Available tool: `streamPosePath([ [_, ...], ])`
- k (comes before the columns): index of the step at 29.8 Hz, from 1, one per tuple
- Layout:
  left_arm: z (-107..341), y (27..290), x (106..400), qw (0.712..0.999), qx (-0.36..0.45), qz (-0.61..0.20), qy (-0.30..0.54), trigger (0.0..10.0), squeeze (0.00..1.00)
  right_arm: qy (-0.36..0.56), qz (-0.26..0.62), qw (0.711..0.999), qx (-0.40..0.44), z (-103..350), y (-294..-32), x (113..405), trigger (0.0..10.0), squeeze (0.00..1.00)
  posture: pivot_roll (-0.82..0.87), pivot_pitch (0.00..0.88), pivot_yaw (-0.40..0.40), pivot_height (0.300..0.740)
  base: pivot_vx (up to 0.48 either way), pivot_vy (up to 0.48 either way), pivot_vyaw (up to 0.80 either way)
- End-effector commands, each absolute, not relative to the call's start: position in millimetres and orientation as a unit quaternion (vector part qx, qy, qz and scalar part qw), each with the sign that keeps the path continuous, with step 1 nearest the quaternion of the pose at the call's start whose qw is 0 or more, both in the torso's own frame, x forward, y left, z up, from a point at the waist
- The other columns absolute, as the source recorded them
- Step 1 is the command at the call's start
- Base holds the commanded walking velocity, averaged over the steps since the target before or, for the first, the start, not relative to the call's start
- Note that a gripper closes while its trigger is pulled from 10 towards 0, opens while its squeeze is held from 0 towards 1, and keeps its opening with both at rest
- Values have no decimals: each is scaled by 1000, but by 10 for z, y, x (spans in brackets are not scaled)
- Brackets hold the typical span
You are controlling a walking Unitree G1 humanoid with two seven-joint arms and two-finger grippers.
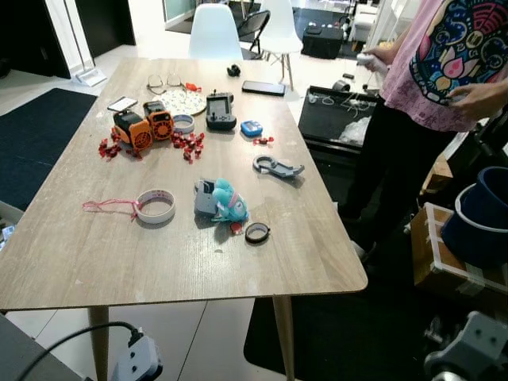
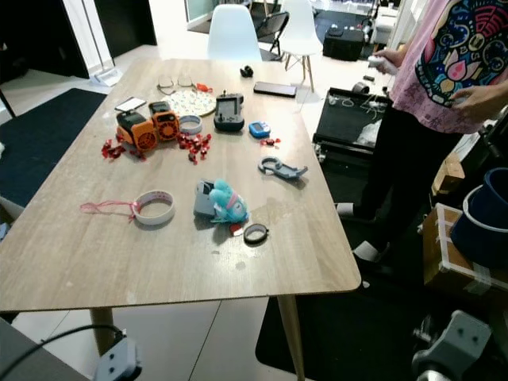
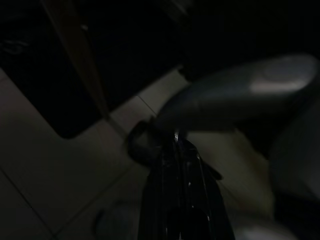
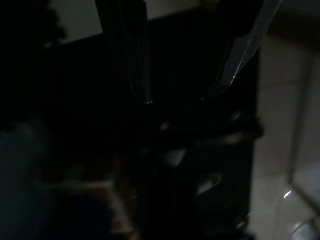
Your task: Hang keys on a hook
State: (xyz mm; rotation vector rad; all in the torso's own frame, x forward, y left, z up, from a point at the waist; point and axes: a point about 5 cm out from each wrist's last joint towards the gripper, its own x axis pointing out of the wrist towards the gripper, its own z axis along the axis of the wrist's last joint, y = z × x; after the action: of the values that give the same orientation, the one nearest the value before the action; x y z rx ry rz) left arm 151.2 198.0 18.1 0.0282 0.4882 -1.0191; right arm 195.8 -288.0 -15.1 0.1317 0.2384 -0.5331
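A wooden table is seen ahead, and the keys, on a grey holder, lie flat on it toward the far right side, beyond the blue plush toy and well right of the tape roll. A person stands just beside the table's right edge. The left gripper hangs below the table with its fingers pressed together, while the right gripper hangs in deep shade with its fingers spread apart and nothing between them.

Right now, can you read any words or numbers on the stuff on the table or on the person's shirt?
No text can be read here.
White roll of tape with coloured printing: marks too small to read.
Pink shirt with a colourful cartoon print: a picture; no letters can be made out.
Small blue gadget with a white screen: screen too small to read.
Dark handheld controller: no label can be made out.
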Motion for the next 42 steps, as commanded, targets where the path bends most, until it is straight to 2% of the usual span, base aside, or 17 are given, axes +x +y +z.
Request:
streamPosePath([
  [1, 103, 1987, 1593, 888, -14, -410, 209, 0, 0, 159, -225, 959, 71, -286, -2724, 1930, 10000, 0, 59, 50, -61, 740, 0, 0, 0],
  [2, 62, 1997, 1620, 904, -32, -374, 204, 0, 0, 173, -212, 959, 72, -332, -2655, 1925, 10000, 0, 60, 50, -61, 740, 0, 0, 0],
  [5, 36, 2005, 1632, 913, -43, -353, 201, 0, 0, 181, -204, 959, 72, -358, -2614, 1921, 10000, 0, 60, 49, -61, 740, 0, 0, 0],
  [7, -46, 2030, 1654, 933, -62, -295, 198, 0, 0, 202, -179, 961, 65, -425, -2499, 1906, 10000, 0, 60, 44, -59, 740, 0, 0, 0],
  [8, -46, 2030, 1654, 933, -62, -295, 198, 0, 0, 202, -179, 961, 65, -425, -2499, 1906, 10000, 0, 60, 44, -59, 740, 0, 0, 0],
  [10, -169, 2043, 1616, 947, -82, -231, 206, 0, 0, 241, -130, 960, 59, -538, -2315, 1847, 10000, 0, 60, 41, -58, 740, 0, 0, 0],
  [14, -236, 2056, 1576, 951, -85, -208, 212, 0, 0, 265, -111, 956, 59, -601, -2251, 1797, 10000, 0, 63, 39, -59, 740, 0, 0, 0],
  [18, -376, 2155, 1501, 961, -77, -132, 228, 0, 0, 310, -73, 946, 65, -705, -2157, 1706, 10000, 0, 63, 40, -58, 740, 0, 0, 0],
  [19, -439, 2246, 1457, 966, -67, -72, 239, 0, 0, 334, -46, 940, 57, -749, -2101, 1671, 10000, 0, 63, 44, -58, 740, 0, 0, 0],
  [23, -479, 2294, 1425, 967, -66, -36, 245, 0, 0, 344, -32, 937, 51, -769, -2066, 1654, 10000, 0, 62, 45, -58, 740, 0, 0, 0],
  [25, -532, 2335, 1402, 965, -68, 12, 253, 0, 0, 352, -25, 935, 40, -782, -2049, 1649, 10000, 0, 66, 45, -60, 740, 0, 0, 0],
  [26, -553, 2350, 1399, 964, -65, 33, 257, 1725, 0, 354, -24, 934, 37, -785, -2046, 1650, 10000, 0, 66, 45, -60, 740, 0, 0, 0],
  [27, -553, 2350, 1399, 964, -65, 33, 257, 1725, 0, 354, -24, 934, 37, -785, -2046, 1650, 10000, 0, 66, 45, -60, 740, 0, 0, 0],
  [28, -575, 2378, 1405, 960, -41, 59, 269, 10000, 0, 354, -26, 935, 24, -780, -2059, 1660, 10000, 0, 68, 42, -60, 740, 0, 0, 0],
  [32, -583, 2393, 1431, 960, -27, 92, 263, 10000, 0, 353, -53, 934, -4, -753, -2141, 1707, 10000, 0, 65, 37, -56, 740, 0, 0, 0],
  [36, -590, 2361, 1467, 962, -33, 89, 256, 10000, 0, 358, -47, 932, -5, -749, -2142, 1739, 10000, 0, 61, 31, -51, 740, 0, 0, 0],
  [42, -670, 2300, 1504, 954, -11, 72, 291, 10000, 0, 363, 27, 931, -33, -746, -2025, 1789, 10000, 0, 58, 27, -47, 740, 0, 0, 0],
])
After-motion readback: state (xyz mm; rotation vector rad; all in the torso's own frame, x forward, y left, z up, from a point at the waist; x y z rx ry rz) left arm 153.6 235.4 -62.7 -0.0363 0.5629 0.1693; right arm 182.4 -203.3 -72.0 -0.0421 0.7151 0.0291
